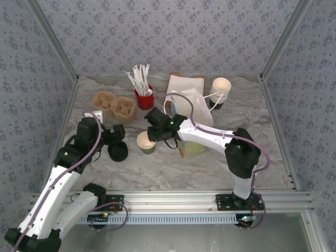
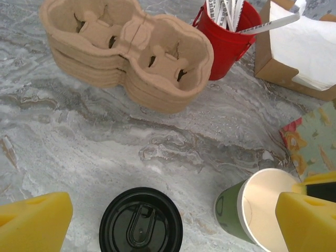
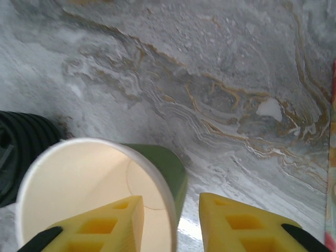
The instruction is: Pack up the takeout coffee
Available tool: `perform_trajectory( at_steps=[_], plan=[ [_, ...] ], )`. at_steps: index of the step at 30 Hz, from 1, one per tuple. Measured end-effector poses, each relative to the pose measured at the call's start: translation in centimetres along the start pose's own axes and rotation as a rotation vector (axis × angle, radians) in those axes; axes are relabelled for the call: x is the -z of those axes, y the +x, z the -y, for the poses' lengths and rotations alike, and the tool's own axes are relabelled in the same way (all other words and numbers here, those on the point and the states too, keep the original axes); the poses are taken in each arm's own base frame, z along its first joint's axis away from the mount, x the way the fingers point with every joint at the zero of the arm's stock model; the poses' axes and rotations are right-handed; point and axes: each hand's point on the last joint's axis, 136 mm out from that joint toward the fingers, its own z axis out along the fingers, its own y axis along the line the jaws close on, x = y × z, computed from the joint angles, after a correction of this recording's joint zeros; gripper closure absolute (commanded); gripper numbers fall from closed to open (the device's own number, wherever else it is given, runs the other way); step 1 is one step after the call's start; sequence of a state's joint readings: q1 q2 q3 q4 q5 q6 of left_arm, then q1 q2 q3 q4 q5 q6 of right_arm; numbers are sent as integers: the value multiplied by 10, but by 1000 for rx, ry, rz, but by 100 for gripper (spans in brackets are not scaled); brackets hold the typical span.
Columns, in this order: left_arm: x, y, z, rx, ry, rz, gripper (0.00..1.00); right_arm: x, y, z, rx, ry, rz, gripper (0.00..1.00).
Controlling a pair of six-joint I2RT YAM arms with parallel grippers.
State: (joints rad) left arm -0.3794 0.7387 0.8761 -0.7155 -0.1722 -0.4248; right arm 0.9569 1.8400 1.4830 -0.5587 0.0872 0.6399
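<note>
1. One lidless olive-green paper cup (image 1: 146, 143) stands mid-table, just left of one green floral paper bag (image 1: 202, 107).
2. The right gripper (image 3: 170, 202) has its two fingers slightly parted, straddling the cup's rim.
3. The left gripper (image 2: 170, 220) is spread wide above a stack of round black plastic lids (image 2: 140, 220).

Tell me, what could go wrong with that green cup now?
1. The right end effector has one finger inside the green cup and one outside. Lifting away could snag the rim and tip it.
2. The black lids sit close beside the cup, so a nudge might shift either.
</note>
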Motion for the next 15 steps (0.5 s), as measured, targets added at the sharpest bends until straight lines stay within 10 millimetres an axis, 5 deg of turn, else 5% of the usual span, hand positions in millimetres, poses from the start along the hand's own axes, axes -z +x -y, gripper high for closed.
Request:
perform_trajectory(
  at_steps=[11,15],
  plan=[
    [-4,11,-5,18,-17,-32,1,59,-32,-9,11,-6,90,52],
    [-4,11,-5,20,-17,-31,1,65,-37,3,5,19,100,52]
  ],
)
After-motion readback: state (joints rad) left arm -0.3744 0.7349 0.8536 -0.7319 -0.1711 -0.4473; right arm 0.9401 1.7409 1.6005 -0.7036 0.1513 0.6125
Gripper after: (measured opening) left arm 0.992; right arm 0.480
